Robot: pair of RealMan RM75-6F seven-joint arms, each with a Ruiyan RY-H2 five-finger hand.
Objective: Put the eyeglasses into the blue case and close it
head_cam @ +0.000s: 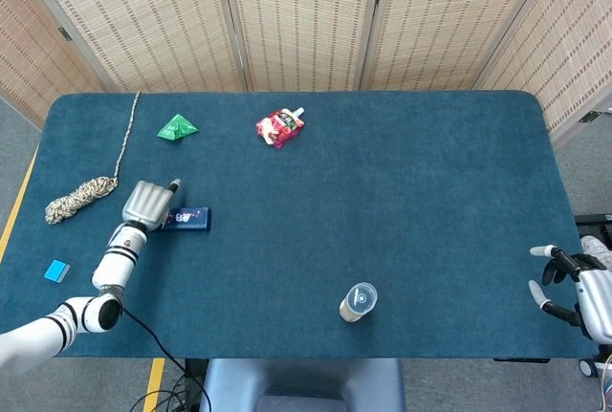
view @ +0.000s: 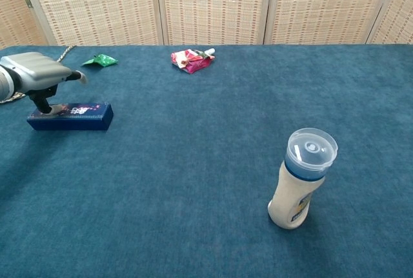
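Note:
The blue case (head_cam: pixel 188 218) lies flat near the table's left side, its lid down, also seen in the chest view (view: pixel 74 115). No eyeglasses show in either view. My left hand (head_cam: pixel 146 204) hovers over the case's left end; in the chest view the left hand (view: pixel 39 75) touches the lid with one digit while another fingertip (view: pixel 80 77) points out to the right. It grips nothing. My right hand (head_cam: pixel 572 287) rests off the table's right front corner with fingers spread and nothing in it; the chest view does not show it.
A white bottle with a blue cap (head_cam: pixel 359 302) (view: pixel 301 178) stands near the front edge. A red pouch (head_cam: pixel 280 126) and a green packet (head_cam: pixel 177 128) lie at the back. A coiled rope (head_cam: pixel 81 197) and a small blue block (head_cam: pixel 57 271) sit far left.

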